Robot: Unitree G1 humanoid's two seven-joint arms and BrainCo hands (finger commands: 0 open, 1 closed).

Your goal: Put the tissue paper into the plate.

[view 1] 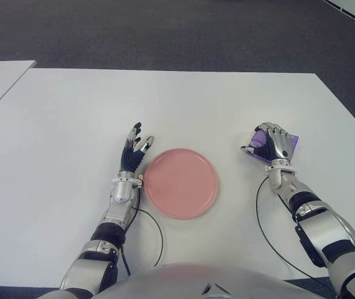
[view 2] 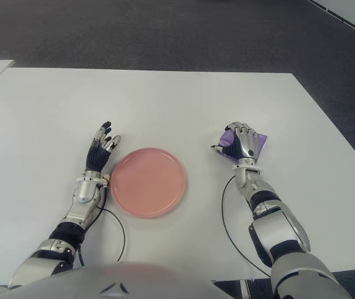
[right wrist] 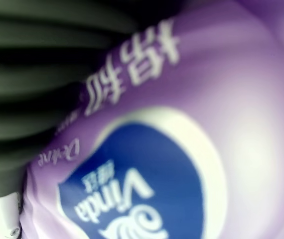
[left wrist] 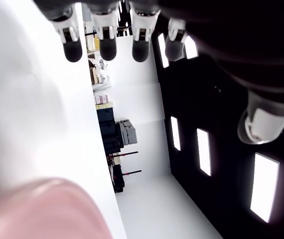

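So the purple tissue pack (view 1: pixel 288 141) is on the white table (view 1: pixel 227 106), right of the pink plate (view 1: pixel 180 182), my right hand (view 1: pixel 272 144) wrapped around it. My left hand (view 1: pixel 134 151) sits just left of the plate, fingers loose, holding nothing.

Left robot hand (view 1: pixel 135 148) and right robot hand (view 1: pixel 272 143): black palms, silver-and-black segmented fingers with black tips, silver wrist cuffs, forearms of silver shells alternating with black joint bands, thin black cables looping from each wrist, grey torso shell below.
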